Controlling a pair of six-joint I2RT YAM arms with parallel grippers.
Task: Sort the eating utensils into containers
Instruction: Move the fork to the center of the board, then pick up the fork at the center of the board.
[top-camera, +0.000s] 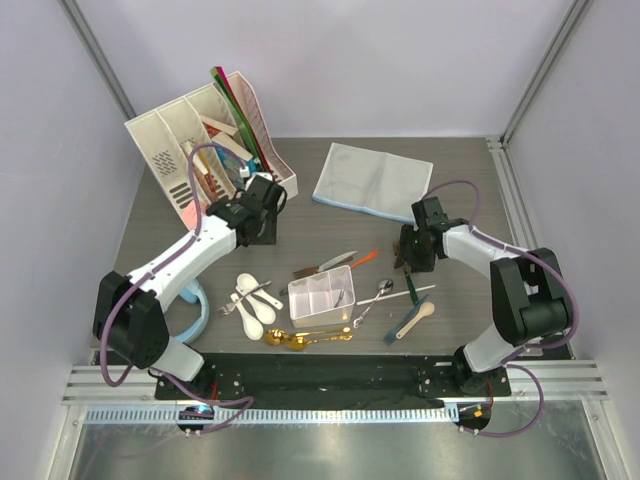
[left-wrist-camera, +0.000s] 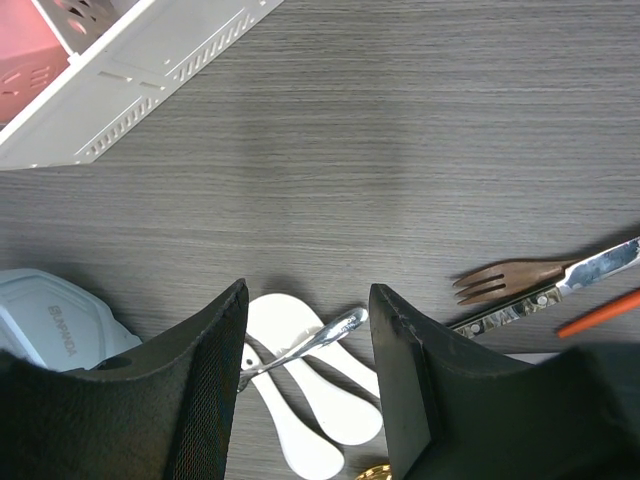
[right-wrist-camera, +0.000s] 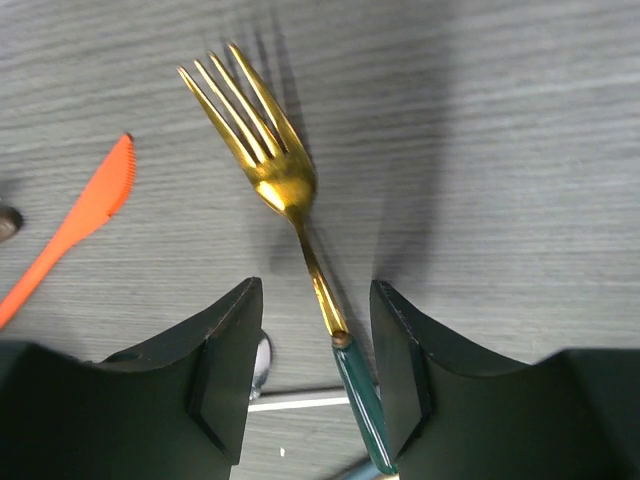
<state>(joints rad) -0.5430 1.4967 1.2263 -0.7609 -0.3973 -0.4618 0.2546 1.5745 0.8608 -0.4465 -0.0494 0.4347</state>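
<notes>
Hovering low over the tabletop (top-camera: 470, 190), the right hand (right-wrist-camera: 314, 290) has its jaws apart, wider than the gold fork (right-wrist-camera: 270, 160) lying flat between them. It grips nothing, and the fork's dark green handle runs close by one finger. An orange knife (right-wrist-camera: 85, 215) lies beside the fork. The left hand (left-wrist-camera: 307, 295) is partly open and empty, above two white ceramic spoons (left-wrist-camera: 320, 400) crossed by a silver handle. The divided white box (top-camera: 322, 295) sits between the arms.

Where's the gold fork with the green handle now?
The gold fork lies between the right gripper's spread fingers in the right wrist view, orange plastic knife on its left.
</notes>
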